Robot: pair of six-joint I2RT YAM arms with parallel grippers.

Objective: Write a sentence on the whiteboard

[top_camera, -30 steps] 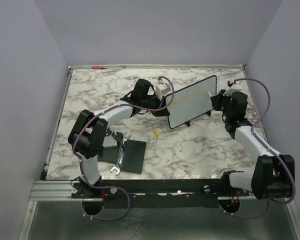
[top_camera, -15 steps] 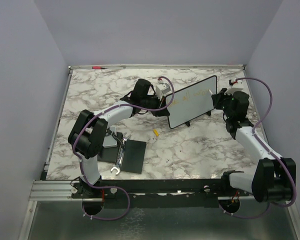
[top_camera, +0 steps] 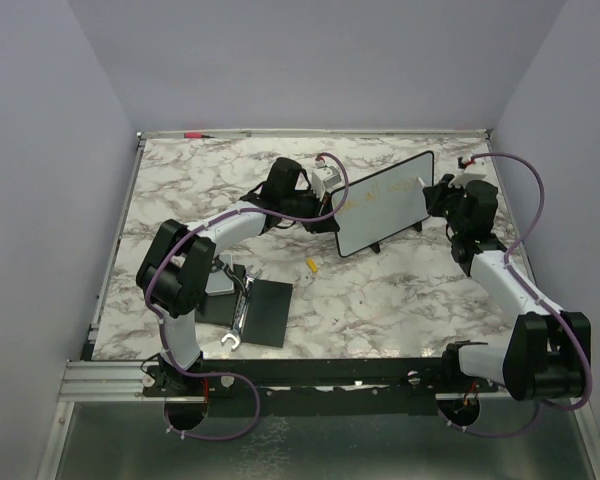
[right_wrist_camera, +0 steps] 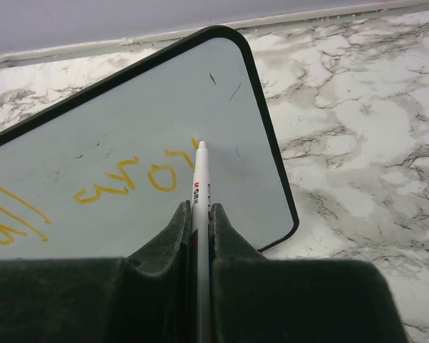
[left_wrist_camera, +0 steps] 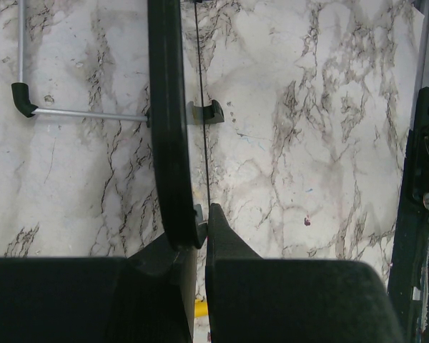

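Note:
The whiteboard stands propped and tilted at the table's back right, with yellow-orange lettering across it. My left gripper is shut on the board's left edge; in the left wrist view the black frame runs between my fingers. My right gripper is at the board's right end, shut on a white marker. The marker tip touches the white surface just right of the yellow letters.
A flat black square pad lies front left with a wrench beside it. A small yellow cap lies in front of the board. A red item rests on the back rail. Walls close in left and right.
My right gripper has shifted slightly up and right along the board's right end with the marker. The left arm and the board have stayed put.

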